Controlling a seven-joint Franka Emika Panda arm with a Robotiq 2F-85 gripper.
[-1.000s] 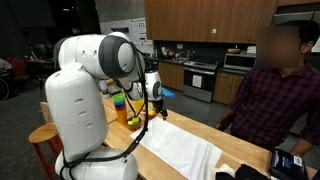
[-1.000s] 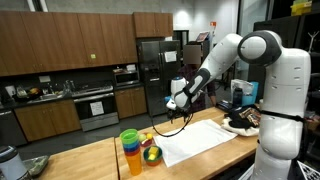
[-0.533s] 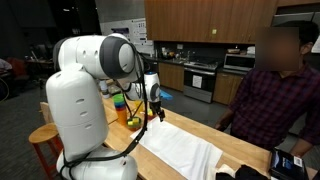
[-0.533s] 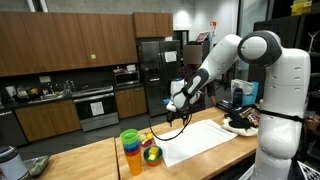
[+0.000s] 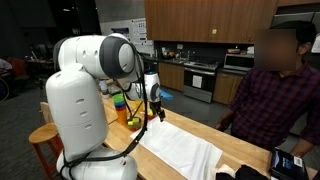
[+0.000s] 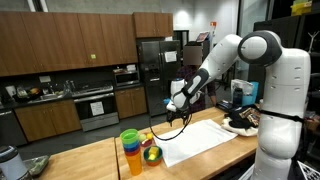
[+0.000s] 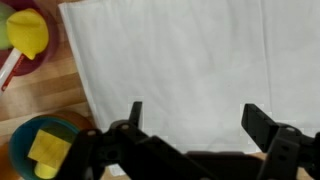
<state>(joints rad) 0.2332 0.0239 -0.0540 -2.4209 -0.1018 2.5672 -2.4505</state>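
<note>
Countertop first: the wooden table ran the length of both exterior views, and a big share of it was covered by the white cloth, spread flat with barely a wrinkle. In an exterior view the cloth had its long side running along the table, away from the cups and toward the standing person.

Off one end of the cloth stood a stack of coloured cups. Beside it were two bowls: a pinkish one with a yellow fruit and a teal one with a yellow block. Both sat on bare wood, just off the cloth's edge.

The gripper hung in the air above all this with its fingers spread wide and nothing between them — no contact with the fabric that we could see. What mattered to us was that the cloth lay straight below the claw. Its bowl-side edge was off to the left in the wrist view, and the line between the two fingers crossed that edge roughly square. In an exterior view the gripper was over the cup end of the cloth, not its middle.
</note>
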